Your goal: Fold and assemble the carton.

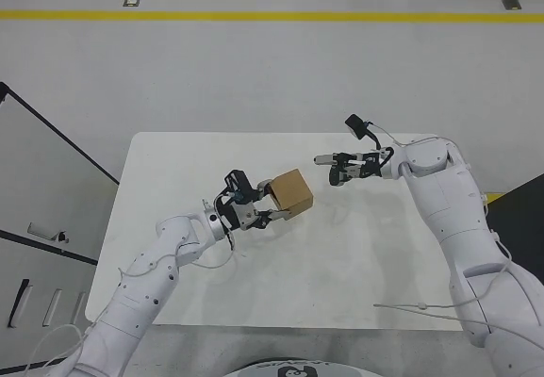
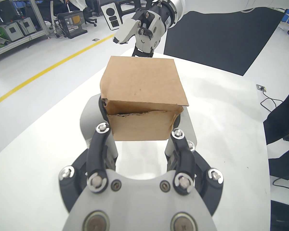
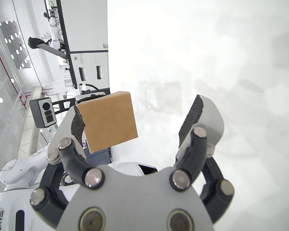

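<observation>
The left gripper (image 1: pixel 258 213) pinches the carton (image 1: pixel 293 191) by its left end; the right gripper (image 1: pixel 329 170), spread wide and empty, might knock it loose pressing in.

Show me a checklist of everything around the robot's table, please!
Surface: white table, smooth, no spills seen.
Job's things: brown carton, folded into a box shape.
Clutter: nothing seen.
Grippers: left gripper shut on the carton's sides; right gripper open, near the carton, not touching it.
Cables: thin white cable by the right arm.
Surroundings: grey cabinet beside the table; yellow line on the floor.
</observation>
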Robot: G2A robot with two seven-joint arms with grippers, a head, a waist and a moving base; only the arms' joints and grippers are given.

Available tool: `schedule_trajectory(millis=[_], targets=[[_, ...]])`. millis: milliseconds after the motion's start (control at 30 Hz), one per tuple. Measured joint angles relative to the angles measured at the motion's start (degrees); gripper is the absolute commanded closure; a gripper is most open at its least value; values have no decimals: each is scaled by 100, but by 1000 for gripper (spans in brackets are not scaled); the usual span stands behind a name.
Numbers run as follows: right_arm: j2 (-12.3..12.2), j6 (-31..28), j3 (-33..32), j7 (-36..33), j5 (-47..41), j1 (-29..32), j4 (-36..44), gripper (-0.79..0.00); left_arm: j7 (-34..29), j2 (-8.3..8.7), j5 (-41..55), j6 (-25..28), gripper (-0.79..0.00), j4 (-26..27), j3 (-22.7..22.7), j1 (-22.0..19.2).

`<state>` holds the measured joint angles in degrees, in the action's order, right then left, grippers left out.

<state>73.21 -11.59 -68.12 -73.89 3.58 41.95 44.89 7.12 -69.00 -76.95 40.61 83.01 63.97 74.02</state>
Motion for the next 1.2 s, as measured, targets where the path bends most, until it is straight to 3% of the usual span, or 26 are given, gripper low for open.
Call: schedule_trajectory(millis=[67,267,400,500,867,1200], targets=[[0,0,0,0,0,0,0,-785,14,38,-118,31,0,231,110,41],[0,0,0,0,0,0,0,-785,-240,274,-534,607,0,1604,921,442],[0,0,0,0,0,0,0,-785,-674,393,-156,1157,0,2501,1453,754],[0,0,0,0,0,0,0,-785,-966,436,155,1254,0,3040,1698,880],[0,0,0,0,0,0,0,-785,-912,435,219,1203,0,3112,1676,898],[0,0,0,0,0,0,0,-785,-697,553,195,1717,0,4409,2216,861]])
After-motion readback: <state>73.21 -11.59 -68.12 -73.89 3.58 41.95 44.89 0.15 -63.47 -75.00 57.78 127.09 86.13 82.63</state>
